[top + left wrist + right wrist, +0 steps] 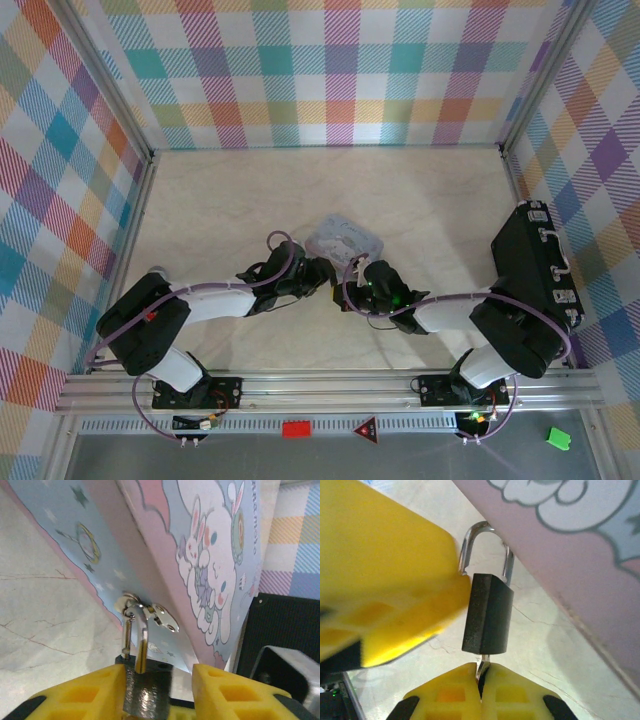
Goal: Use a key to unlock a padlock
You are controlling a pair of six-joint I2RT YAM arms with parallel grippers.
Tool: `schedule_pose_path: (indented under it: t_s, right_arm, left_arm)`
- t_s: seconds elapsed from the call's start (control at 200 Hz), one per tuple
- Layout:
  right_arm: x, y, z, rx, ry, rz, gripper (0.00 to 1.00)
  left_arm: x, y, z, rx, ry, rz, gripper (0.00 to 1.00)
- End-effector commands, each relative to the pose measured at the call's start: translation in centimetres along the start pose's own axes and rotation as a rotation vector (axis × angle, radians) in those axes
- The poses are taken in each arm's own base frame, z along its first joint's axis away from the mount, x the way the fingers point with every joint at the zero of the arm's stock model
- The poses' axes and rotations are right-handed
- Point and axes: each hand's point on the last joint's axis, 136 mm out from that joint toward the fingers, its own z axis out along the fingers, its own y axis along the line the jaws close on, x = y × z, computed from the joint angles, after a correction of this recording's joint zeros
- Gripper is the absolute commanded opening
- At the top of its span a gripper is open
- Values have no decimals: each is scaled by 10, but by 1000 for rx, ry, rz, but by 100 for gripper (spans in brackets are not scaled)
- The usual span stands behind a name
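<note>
With yellow-fingered left gripper (157, 679) open around the tiny black-bodied, silver-shackled metal padlock (147, 700), hooked through the silvery hasp (162, 618) of the pale blue cartoon-printed tin (210, 555), close to hold that body rigid. With right gripper (481, 679) pressed together on the thin silvery key (482, 663) seated in the lock's underside, twist squarely about the key's axis; avoid sideways pull.

Mid-frame, a pale blue tin (343, 238) lies on the cream worktop (240, 200). Just below it the left fingers (325, 279) and right fingers (353, 286) sit close together, their arms reaching in from the lower corners. A black case (535, 265) stands at the right edge.
</note>
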Motion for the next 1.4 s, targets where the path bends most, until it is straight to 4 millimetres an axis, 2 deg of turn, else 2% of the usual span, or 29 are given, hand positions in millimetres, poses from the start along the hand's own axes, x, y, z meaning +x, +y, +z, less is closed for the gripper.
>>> schedule_pose_path:
  t_s: [0.0,0.38,0.62,0.76,0.78,0.915,1.05,1.14,1.21,1.29,1.395]
  right_arm:
    - [-4,0,0,1,-11,22,0]
    - [-3,-12,-3,69,-14,52,0]
    - [4,-36,-11,199,7,77,0]
    - [-1,-43,-17,255,-1,57,0]
    - [-2,-43,-17,260,-3,50,0]
    - [-21,-47,-22,276,-41,45,0]
    - [-47,-63,-32,283,-96,95,0]
    - [-57,-74,-38,294,-104,131,0]
    - [-61,-74,-39,289,-103,131,0]
    - [-59,-70,-38,268,-89,132,0]
    - [-55,-69,-36,249,-82,162,0]
  left_arm:
    - [-14,-18,-11,37,-48,14,43]
    - [-30,-6,-31,-44,-103,54,50]
    - [-65,0,-53,-256,-139,244,64]
    - [-85,-4,-56,-321,-153,318,68]
    - [-85,2,-57,-353,-138,324,68]
    - [-91,1,-44,-389,-115,345,69]
    - [-90,2,-27,-373,-88,320,69]
    - [-90,-3,-17,-357,-76,310,69]
    - [-92,-9,-11,-345,-66,315,69]
    - [-98,-31,-1,-281,-77,345,69]
    - [-100,-45,15,-275,-58,399,69]
